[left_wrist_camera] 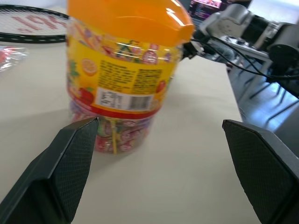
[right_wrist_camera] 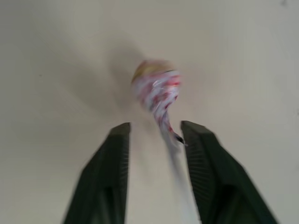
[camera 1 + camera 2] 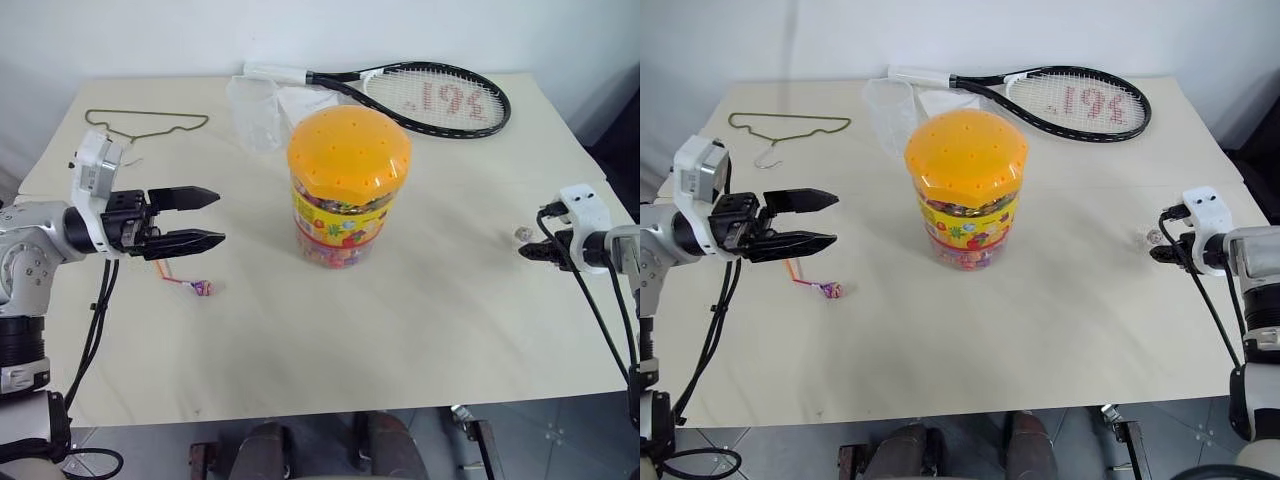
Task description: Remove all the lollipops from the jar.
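jar [image 3: 347, 190] mid-bench, lid on. right pincer [image 2: 154, 133] spread around lollipop [image 2: 156, 86] stick at bench's right edge. left pincer [image 3: 205, 218] spread, empty. lollipops light, foil slippery; grip stick.

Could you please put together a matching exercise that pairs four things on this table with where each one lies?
Things:
1. jar
2. tennis racket
3. wire hanger
4. purple lollipop

Places:
A. far left part of the table, beyond the left gripper
B. on the table just below the left gripper's fingers
C. middle of the table, standing upright with its orange lid on
D. along the far edge, behind the jar

Pairs: 1-C, 2-D, 3-A, 4-B
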`<state>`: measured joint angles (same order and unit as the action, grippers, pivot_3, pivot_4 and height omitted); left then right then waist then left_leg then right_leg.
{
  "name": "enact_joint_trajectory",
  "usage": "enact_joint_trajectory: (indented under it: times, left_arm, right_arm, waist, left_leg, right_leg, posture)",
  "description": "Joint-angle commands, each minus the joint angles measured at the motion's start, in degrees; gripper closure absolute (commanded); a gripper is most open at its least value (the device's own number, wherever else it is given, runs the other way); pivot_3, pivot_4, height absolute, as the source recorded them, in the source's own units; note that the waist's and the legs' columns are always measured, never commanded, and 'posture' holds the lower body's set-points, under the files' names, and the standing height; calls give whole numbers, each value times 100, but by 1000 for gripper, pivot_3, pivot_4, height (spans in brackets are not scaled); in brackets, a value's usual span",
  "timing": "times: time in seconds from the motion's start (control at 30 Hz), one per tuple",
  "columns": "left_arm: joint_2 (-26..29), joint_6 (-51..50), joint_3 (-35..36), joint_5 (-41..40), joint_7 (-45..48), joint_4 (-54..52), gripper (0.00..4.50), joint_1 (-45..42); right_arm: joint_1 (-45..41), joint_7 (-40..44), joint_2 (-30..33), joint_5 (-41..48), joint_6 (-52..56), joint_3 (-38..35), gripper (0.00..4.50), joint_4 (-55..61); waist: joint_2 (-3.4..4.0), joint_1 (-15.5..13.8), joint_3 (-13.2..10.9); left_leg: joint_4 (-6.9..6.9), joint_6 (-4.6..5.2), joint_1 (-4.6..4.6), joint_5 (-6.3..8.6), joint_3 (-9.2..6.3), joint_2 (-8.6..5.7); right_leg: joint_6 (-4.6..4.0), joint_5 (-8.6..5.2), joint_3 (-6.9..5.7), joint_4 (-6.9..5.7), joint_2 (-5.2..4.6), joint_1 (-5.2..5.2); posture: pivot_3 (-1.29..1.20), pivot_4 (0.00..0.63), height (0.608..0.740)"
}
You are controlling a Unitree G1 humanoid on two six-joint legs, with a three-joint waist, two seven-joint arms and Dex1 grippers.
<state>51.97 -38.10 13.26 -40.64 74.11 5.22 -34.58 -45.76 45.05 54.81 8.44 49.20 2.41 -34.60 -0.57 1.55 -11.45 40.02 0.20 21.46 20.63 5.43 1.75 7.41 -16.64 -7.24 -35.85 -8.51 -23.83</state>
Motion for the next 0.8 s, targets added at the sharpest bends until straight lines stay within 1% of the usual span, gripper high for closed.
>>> enact_joint_trajectory:
  times: [0.03,0.1,0.17,0.27,0.33,0.4,0.47,0.53,0.6,0.7,0.8]
  left_arm:
    - [52,251,221,-39,99,-112,0,29]
    - [-9,284,260,-75,59,-89,0,-20]
    - [-46,315,273,-81,11,-40,0,-87]
    - [-105,608,288,35,36,37,0,-131]
    - [-140,557,340,34,-114,100,0,-147]
    - [-163,573,378,-3,-115,115,0,-114]
    - [-172,605,355,7,-96,131,0,-96]
    - [-171,646,338,39,-95,145,0,-65]
    - [-113,770,414,68,-10,106,0,147]
    - [-8,758,554,36,-7,47,0,481]
    - [57,775,710,42,-63,77,0,790]
  right_arm:
    - [205,-4,253,86,184,-391,1403,486]
    - [455,60,368,190,332,-590,645,925]
    - [728,123,516,314,483,-826,80,1396]
    - [1130,273,705,581,567,-1289,33,2103]
    - [1543,676,784,1094,573,-1972,33,2940]
    - [2062,1251,629,1712,294,-2565,33,3873]
    - [2434,1639,490,2076,-5,-2776,33,4384]
    - [2600,1891,365,2339,-209,-2749,33,4573]
    - [2752,2181,114,2381,-812,-2491,33,4592]
    - [2950,2523,-20,2118,-1634,-2082,33,4376]
    - [3026,2619,-82,1823,-2236,-1742,33,3969]
  waist:
    - [0,-7,0]
    - [0,-19,0]
    - [0,-20,0]
    - [0,-23,0]
    - [1,-40,0]
    - [1,-60,0]
    - [-1,-64,1]
    - [-5,-68,3]
    - [-10,-92,6]
    - [-10,-131,6]
    - [-10,-140,6]
  left_leg:
    - [1,0,0,0,0,0]
    - [0,0,1,0,0,0]
    - [1,0,0,0,0,0]
    - [1,0,0,0,-1,-1]
    - [1,0,0,0,-1,-1]
    - [1,0,-2,0,-2,0]
    - [-2,0,-5,0,-2,1]
    - [1,0,-11,1,-2,2]
    - [2,1,-19,1,-2,1]
    - [3,1,-24,1,-2,0]
    - [3,1,-22,1,-1,0]
  right_leg:
    - [0,0,0,0,0,0]
    - [0,0,-1,0,0,0]
    - [0,0,0,0,0,0]
    - [0,0,0,-1,0,0]
    - [0,0,0,-2,0,0]
    - [0,0,0,-2,1,1]
    - [0,0,0,0,4,3]
    - [0,0,1,1,5,11]
    - [2,2,2,4,4,20]
    - [2,2,5,2,4,22]
    - [2,2,4,3,4,21]
  posture:
    - [0,150,740]
    - [0,150,740]
    - [0,150,740]
    - [0,150,740]
    - [0,150,740]
    - [0,150,740]
    - [0,150,740]
    - [0,150,740]
    - [0,150,740]
    - [0,150,740]
    - [0,150,740]
